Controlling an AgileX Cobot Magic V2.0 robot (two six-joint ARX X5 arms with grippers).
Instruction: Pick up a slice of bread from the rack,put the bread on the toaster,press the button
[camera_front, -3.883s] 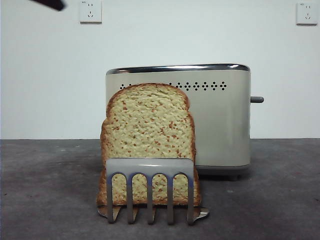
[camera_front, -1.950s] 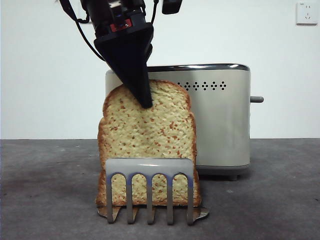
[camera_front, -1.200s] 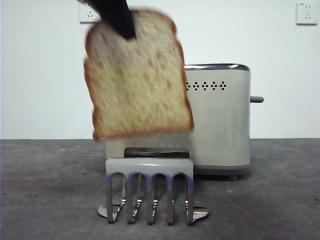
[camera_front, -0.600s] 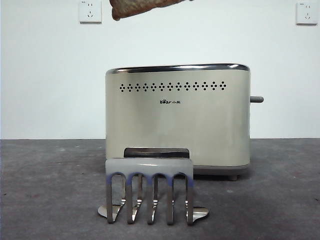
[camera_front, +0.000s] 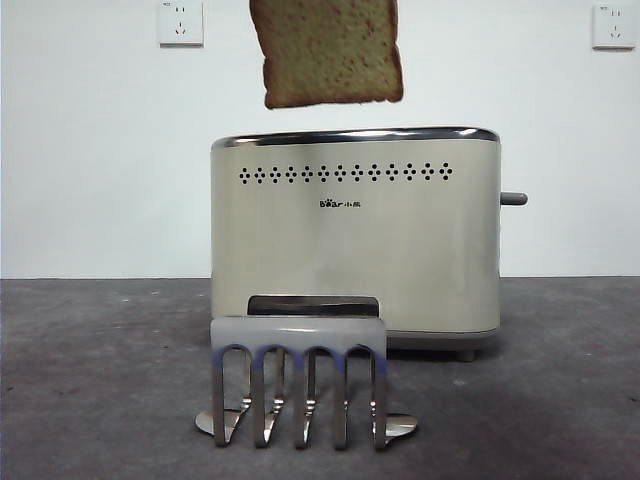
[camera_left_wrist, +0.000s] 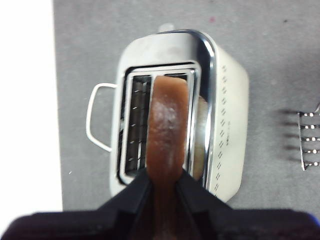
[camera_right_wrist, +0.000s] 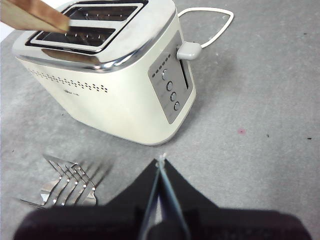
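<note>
Left wrist view shows the left hand (camera_left_wrist: 164, 186) closed on the slice of bread (camera_left_wrist: 167, 127), with one black jaw on each flat side of it. The slice hangs edge-on and upright, and its brown crust faces the camera. It is above the toaster (camera_left_wrist: 227, 130), over the chrome top, in line with the slot that lies nearer to the side with the dot holes. I cannot tell from this view how high it is over the slot.

In the front view the slice of bread (camera_front: 328, 52) is in the air above the left part of the toaster (camera_front: 355, 240), clearly apart from the chrome rim, and its upper part is cut off by the top edge of the picture. The rack (camera_front: 300, 385) stands on the grey tabletop (camera_front: 90, 380) in front of the toaster and holds no bread.

The right hand (camera_right_wrist: 160, 167) waits over the tabletop near the narrow end of the toaster. Its jaws are pressed together and hold nothing. From there the button (camera_right_wrist: 188, 50) is seen, a grey knob that sticks out from the narrow end, above a column of small round controls (camera_right_wrist: 170, 85). A white cable (camera_right_wrist: 212, 25) lies in a loop behind the toaster.
</note>
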